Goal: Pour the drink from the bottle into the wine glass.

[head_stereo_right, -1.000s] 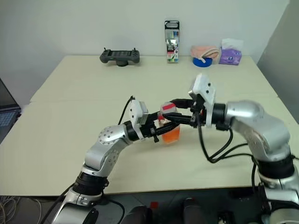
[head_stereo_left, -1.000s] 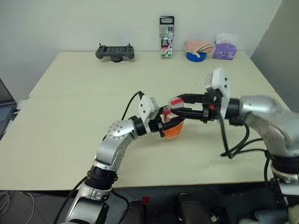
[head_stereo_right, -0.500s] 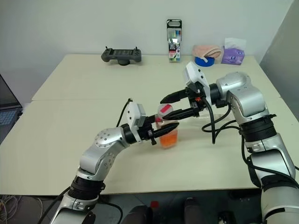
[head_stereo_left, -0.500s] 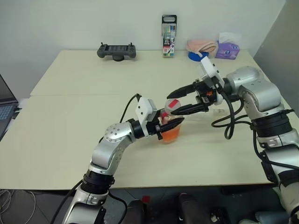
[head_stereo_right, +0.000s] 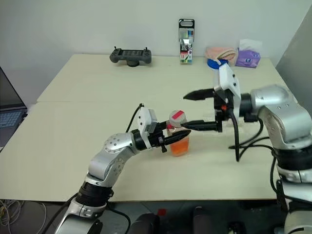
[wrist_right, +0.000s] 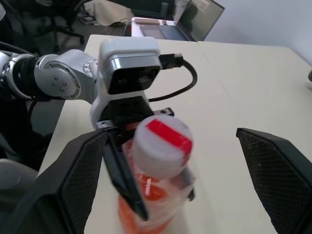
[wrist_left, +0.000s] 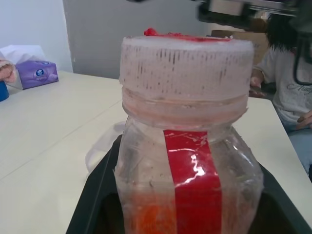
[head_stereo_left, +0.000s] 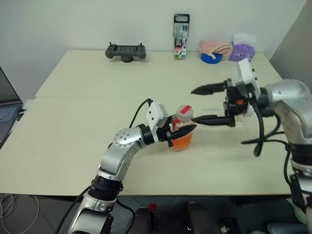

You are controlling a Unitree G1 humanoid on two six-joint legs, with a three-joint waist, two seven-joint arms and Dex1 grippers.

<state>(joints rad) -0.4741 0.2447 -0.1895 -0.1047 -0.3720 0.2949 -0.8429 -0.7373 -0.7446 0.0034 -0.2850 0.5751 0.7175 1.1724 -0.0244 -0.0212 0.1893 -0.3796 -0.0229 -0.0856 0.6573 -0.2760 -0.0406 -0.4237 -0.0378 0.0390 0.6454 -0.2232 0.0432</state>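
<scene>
My left gripper (head_stereo_left: 187, 132) is shut on the bottle (head_stereo_left: 183, 139), a small clear bottle with a red label strip (wrist_left: 192, 175). It holds the bottle upright just above the table. The orange drink (head_stereo_right: 179, 146) fills the bottle's lower part. The red-and-white cap (head_stereo_left: 184, 112) sits on the neck. My right gripper (head_stereo_left: 193, 105) is open wide, level with the cap. Its fingertips sit just to the right of the cap, not touching it. A faint clear rounded form (wrist_left: 100, 148) behind the bottle may be the wine glass; I cannot tell.
Along the table's far edge stand a black game controller (head_stereo_left: 126, 50), a tall black-topped container (head_stereo_left: 181, 30), a blue tape roll (head_stereo_left: 210, 57), a pink cloth (head_stereo_left: 214, 47) and a purple tissue pack (head_stereo_left: 239, 52). A laptop (head_stereo_left: 7, 105) is at the left. A seated person (wrist_left: 292, 92) is beyond the table.
My right gripper, which was closed around the cap, has opened wide and drawn back to the right. The bottle stays in my left gripper. The camera view has shifted.
</scene>
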